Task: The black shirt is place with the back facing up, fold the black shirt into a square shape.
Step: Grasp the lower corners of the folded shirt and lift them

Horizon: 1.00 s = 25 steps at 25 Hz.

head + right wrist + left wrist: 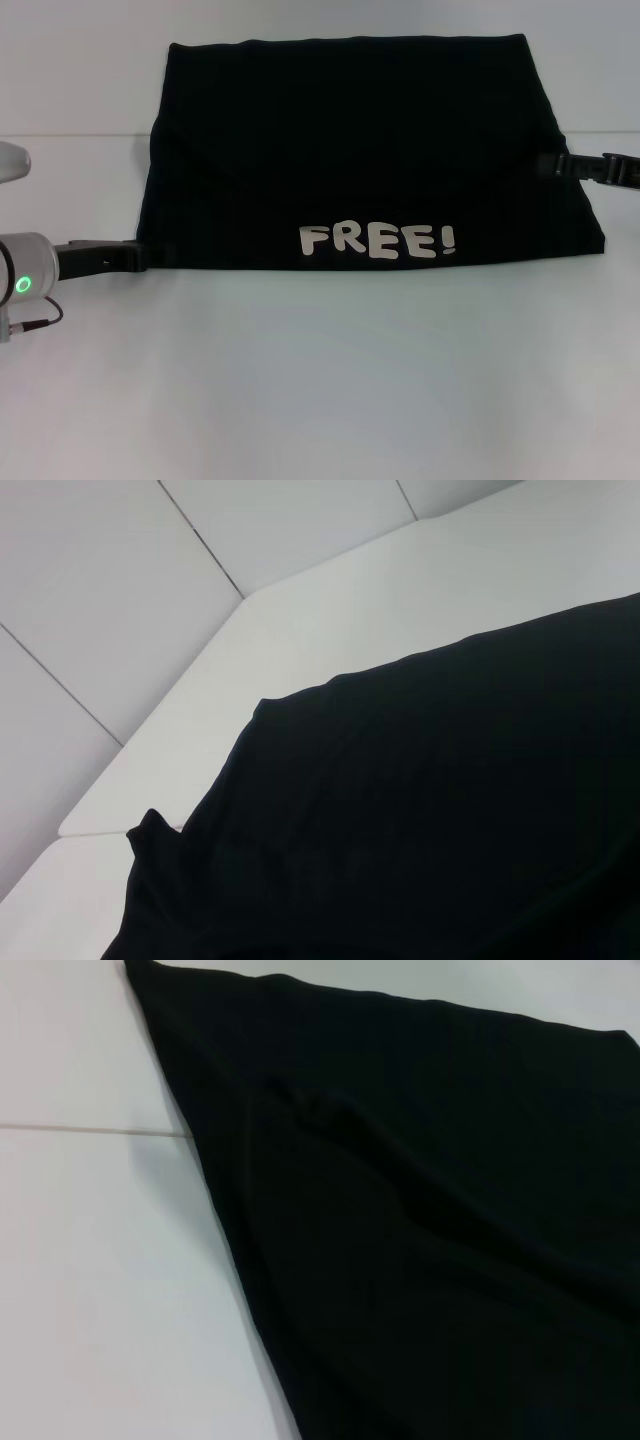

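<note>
Two grippers are working at the shirt's edges: your left gripper (140, 258) is touching the near-left corner, your right gripper (548, 165) is meeting the right edge farther back. You cannot tell whether either is clamping cloth, since the fingertips are hiding at the fabric. Between them the black shirt (360, 160) is lying folded on the white table (320, 380), "FREE!" lettering (378, 241) facing up along its near edge.

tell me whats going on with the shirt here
A two-armed robot is folding a black shirt on a white table. The shirt is already folded once, with the FREE! lettering showing along its near edge. The left gripper is at the shirt's near left corner, and the right gripper is at its right edge.
</note>
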Motion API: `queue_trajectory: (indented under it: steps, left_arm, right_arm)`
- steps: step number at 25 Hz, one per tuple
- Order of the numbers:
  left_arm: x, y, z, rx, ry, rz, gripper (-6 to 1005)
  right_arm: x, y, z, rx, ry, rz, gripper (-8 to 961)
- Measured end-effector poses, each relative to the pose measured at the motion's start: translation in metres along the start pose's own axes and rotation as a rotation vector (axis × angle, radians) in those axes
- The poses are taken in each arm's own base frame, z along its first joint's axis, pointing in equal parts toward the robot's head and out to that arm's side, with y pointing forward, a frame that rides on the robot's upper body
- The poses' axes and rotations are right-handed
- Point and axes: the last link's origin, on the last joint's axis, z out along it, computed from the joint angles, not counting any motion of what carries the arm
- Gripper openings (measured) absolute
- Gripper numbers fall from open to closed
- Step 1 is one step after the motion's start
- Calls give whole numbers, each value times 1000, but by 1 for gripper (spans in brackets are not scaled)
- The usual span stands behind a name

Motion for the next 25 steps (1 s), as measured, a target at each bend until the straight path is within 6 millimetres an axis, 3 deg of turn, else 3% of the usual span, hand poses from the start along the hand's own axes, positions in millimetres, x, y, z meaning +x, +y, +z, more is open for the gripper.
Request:
queue_trajectory:
  steps: [8, 19, 25]
  left_arm:
    - [-1, -5, -1, 22, -11, -4, 541]
    - [1, -5, 0, 34, -9, -3, 74]
    - [2, -4, -3, 15, -10, -2, 12]
  right_arm:
    - [0, 0, -1, 1, -1, 0, 785]
    - [0, -3, -2, 15, 1, 0, 780]
    - [4, -23, -7, 150, 66, 78, 778]
